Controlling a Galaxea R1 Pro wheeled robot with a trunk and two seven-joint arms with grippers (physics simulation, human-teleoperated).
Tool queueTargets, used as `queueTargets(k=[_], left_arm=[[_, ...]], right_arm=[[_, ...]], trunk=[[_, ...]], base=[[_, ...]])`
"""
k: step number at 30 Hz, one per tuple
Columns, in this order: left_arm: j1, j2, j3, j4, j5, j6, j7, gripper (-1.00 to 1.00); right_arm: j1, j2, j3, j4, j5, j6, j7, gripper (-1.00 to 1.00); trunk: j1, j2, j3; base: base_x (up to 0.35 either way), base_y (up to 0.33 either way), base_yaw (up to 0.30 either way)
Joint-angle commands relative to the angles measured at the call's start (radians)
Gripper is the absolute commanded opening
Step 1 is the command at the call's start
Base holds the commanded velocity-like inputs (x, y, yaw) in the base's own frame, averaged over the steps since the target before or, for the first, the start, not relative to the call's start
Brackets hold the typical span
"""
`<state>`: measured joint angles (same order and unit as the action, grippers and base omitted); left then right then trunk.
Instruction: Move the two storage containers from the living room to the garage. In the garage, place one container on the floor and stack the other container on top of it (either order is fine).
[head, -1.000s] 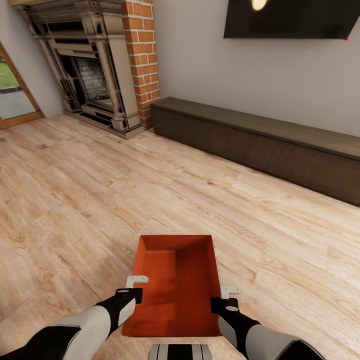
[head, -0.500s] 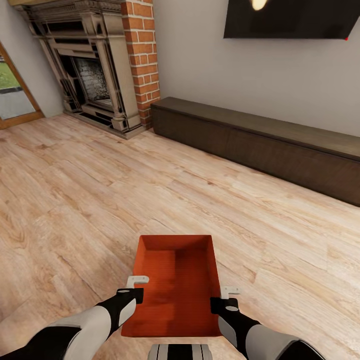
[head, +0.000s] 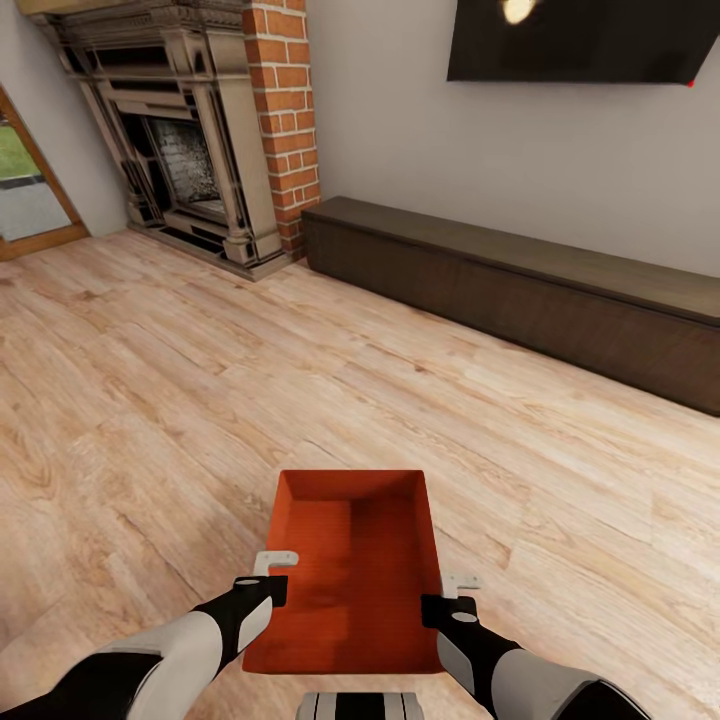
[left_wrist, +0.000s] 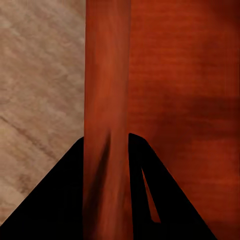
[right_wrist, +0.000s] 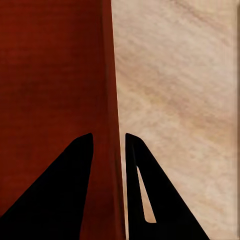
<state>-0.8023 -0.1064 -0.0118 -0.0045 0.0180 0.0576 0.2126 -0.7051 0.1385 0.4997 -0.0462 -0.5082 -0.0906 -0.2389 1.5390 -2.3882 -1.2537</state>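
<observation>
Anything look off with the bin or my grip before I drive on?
Nothing stands out. The storage container sits level and empty between the arms, the left gripper pinching one side wall and the right gripper the opposite one. The wood floor nearby shows no spill or debris.

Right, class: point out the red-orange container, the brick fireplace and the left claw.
Red-orange container (head: 350, 570), head view: on its inner floor.
Brick fireplace (head: 285, 110), head view: on the red brick column.
Left claw (left_wrist: 107, 170), left wrist view: between its fingertips, astride the container wall.
</observation>
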Motion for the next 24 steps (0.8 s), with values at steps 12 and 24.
queueTargets(k=[12,24], left_arm=[[0.000,0.002,-0.007,0.000,0.001,0.005,0.031,-1.00],[0.000,0.002,-0.007,0.000,0.002,0.004,0.031,-1.00]], right_arm=[[-0.001,0.000,-0.004,0.002,-0.012,-0.008,-0.011,-1.00],[-0.001,0.000,-0.004,0.002,-0.012,-0.008,-0.011,-1.00]], trunk=[[-0.046,0.084,0.037],[-0.092,0.168,0.075]], base=[[0.000,0.000,0.000],[0.000,0.000,0.000]])
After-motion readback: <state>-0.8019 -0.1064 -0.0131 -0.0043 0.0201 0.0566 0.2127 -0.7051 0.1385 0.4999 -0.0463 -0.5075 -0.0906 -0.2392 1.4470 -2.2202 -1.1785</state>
